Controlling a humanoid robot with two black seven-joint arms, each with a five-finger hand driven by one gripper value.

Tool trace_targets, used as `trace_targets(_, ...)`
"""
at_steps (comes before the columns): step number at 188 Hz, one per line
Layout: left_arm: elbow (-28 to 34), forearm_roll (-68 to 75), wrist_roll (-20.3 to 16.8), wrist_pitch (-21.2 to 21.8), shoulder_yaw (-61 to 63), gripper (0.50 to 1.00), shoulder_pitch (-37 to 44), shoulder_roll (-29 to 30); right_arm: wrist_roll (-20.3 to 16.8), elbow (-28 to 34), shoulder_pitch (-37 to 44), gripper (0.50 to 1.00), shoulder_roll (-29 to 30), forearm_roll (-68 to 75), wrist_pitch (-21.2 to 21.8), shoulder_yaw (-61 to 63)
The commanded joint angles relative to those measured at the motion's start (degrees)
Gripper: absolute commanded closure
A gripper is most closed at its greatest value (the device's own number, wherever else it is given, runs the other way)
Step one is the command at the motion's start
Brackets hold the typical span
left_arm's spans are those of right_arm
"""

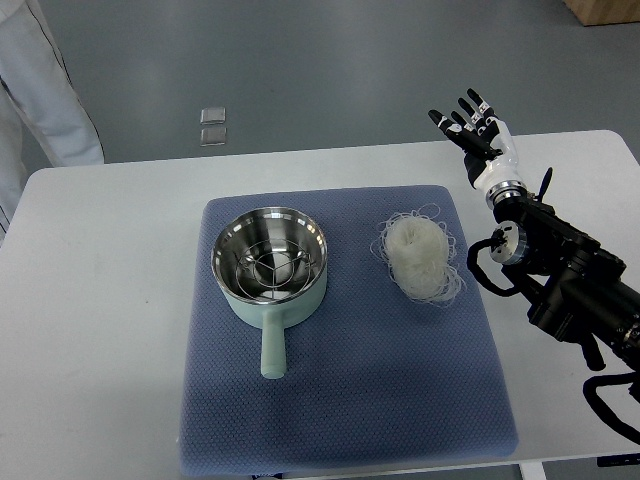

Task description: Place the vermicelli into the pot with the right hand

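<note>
A steep downward view of a white tabletop with a blue quilted mat laid across its middle; everything below is placed in relation to that mat. On the mat's left half sits a pale green pot with a shiny steel inside, a wire rack resting in it, and its stubby handle pointing toward the mat's near edge. On the mat's right half, apart from the pot, lies the vermicelli — a loose white nest of thin noodles with stray strands curling around it. The right hand hovers beyond the mat's far right corner, its black-tipped fingers spread wide and holding nothing, its dark arm running in from the right edge of the picture. It is not touching the noodles. The left hand is out of view. Judging by this, the task has barely begun — the noodles have yet to be grasped, lifted across and dropped into the pot. A person's white sleeve shows beyond the mat's far left corner. No brand, label or readable writing appears anywhere.
</note>
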Motion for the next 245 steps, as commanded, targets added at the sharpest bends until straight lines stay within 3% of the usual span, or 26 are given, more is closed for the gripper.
trace_targets(1,0.0,0.0,0.0,0.0,-0.04,0.5,0.0,0.0,0.0,0.0,0.0,0.57,-0.09,0.06,0.0,0.08)
trace_targets(245,0.08,0.0,0.18,0.18,0.22,0.5,-0.26,0.0,0.0,0.0,0.18,0.57,-0.17,-0.3,0.0,-0.1)
